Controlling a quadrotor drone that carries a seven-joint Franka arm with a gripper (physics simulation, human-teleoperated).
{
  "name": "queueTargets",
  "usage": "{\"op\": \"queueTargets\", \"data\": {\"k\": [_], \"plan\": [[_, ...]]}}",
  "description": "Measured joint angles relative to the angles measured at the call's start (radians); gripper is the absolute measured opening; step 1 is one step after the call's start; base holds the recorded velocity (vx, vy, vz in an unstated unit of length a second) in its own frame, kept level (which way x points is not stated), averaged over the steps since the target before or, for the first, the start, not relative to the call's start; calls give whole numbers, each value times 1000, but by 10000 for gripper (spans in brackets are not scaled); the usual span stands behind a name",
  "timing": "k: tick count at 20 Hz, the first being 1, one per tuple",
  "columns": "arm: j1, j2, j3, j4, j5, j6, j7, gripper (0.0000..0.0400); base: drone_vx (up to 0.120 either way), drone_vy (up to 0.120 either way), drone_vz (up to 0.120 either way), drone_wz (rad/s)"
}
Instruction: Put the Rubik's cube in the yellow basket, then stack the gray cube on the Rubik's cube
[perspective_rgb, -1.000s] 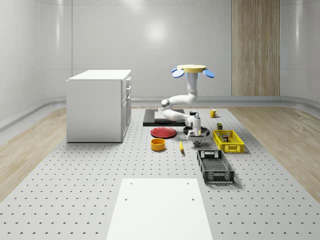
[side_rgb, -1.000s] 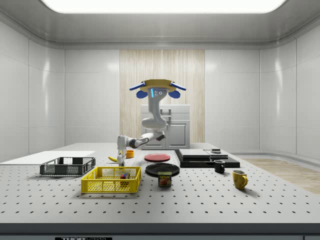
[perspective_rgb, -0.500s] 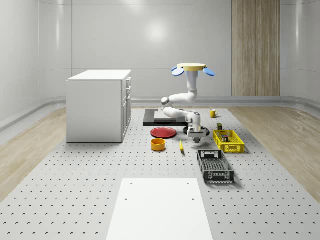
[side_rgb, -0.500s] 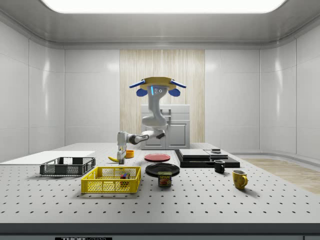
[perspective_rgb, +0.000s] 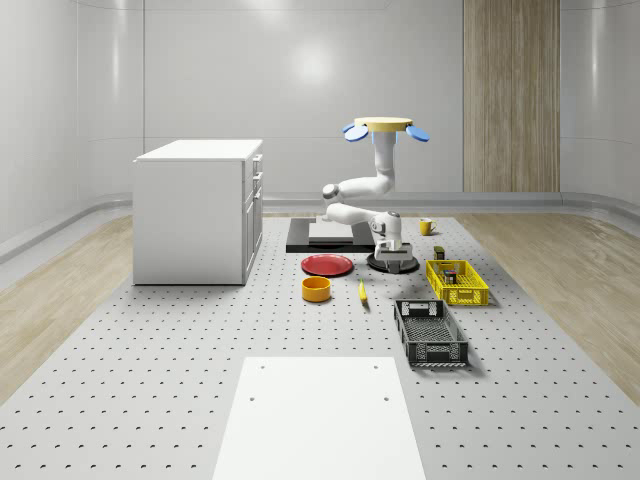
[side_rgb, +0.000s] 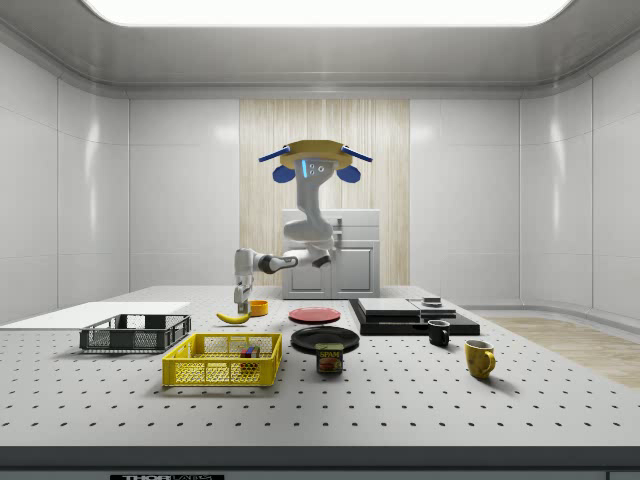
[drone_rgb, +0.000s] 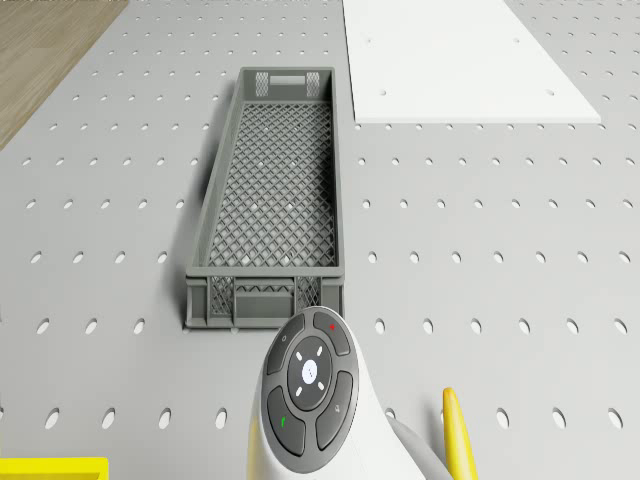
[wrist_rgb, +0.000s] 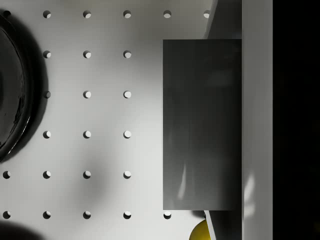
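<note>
Between my fingers, my pincer is closed on the gray cube, whose flat side presses against one finger. It hangs pointing down, clear of the perforated table, with the black plate just beside and below it. The banana, the orange bowl and the red plate lie near. The yellow basket sits apart from my pincer, toward the whole-scene view's right, and the Rubik's cube rests inside it. The black crate lies beyond the basket, next to the white sheet. My arm bends up to my drone body, which hovers high above the table, near the black board.
</note>
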Motion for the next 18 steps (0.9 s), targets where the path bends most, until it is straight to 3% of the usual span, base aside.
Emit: {"op": "queueTargets", "data": {"k": [4,15,18], "plan": [[1,0,2,-1,2,-2,0,250,-120,120,120,0],[1,1,3,-2,2,-3,0,250,-120,120,0,0],[2,1,3,-2,2,-3,-1,250,0,120,0,0]]}}
